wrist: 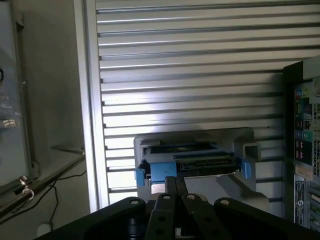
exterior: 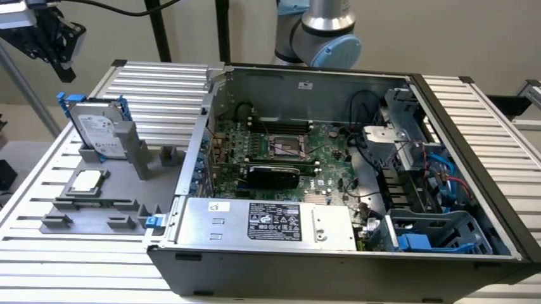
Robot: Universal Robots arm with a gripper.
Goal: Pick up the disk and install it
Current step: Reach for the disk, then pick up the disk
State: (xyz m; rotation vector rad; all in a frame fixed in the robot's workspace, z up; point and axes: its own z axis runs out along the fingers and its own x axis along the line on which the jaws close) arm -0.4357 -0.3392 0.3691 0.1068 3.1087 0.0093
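The disk (exterior: 95, 128) is not in your claw: it stands on edge, leaning, in the grey holder (exterior: 127, 149) at the exterior view's left. Your claw (wrist: 175, 182) is fully closed, its two fingers (wrist: 167, 200) pressed together with nothing between them. In the exterior view it hangs in the upper corner, above the disk and well apart from it, with its upper part cut off by the frame edge.

From the wrist you see the disk end-on past the fingertips. Its blue carrier (wrist: 160, 172) shows at both sides, its label is hidden, and the holder's wall covers its lower part. Around it runs the slatted table (wrist: 200, 75).

A small square chip (exterior: 87, 182) lies flat on the holder's base, near the disk. The open computer case (exterior: 338, 269) stands beside the holder, with a grey power-supply box (exterior: 270, 221) inside. The arm (exterior: 325, 31) rises behind the case, cut off at the top
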